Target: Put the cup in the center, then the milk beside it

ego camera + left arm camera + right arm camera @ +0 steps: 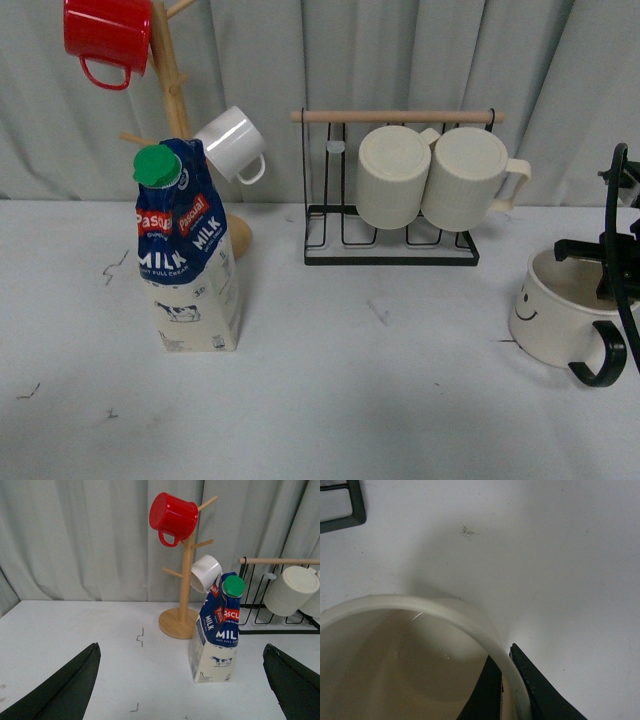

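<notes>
Right now the cup (548, 322) sits at the far right edge of the table (350, 400), upright, smiley face turned toward the middle, black loop handle at its near right. The right tool (502, 655) is on its rim: in the right wrist view one black finger is inside the bowl and the other outside, with the wall between them. The gap is narrow and both fingers look pressed on the wall, so it is pinching the cup. The cup's base appears to be on the table.

The left tool (181, 649) is spread wide, its two dark fingers far apart, low over the table and well short of the milk carton (190, 270). It touches nothing I can see.

The milk carton stands upright left of centre, just in front of the mug tree's (170, 80) round base. It is a gable-top carton, dark blue above and cream below, with a round green cap.

The cup is glossy cream ceramic, wide and squat, with a smooth rounded lip. The tree is plain wood and carries a red mug (108, 35) and a small white mug (232, 140). A black wire rack (390, 255) with a wooden rail holds two ribbed cream mugs (395, 175). The table is matte white with scuff marks.
</notes>
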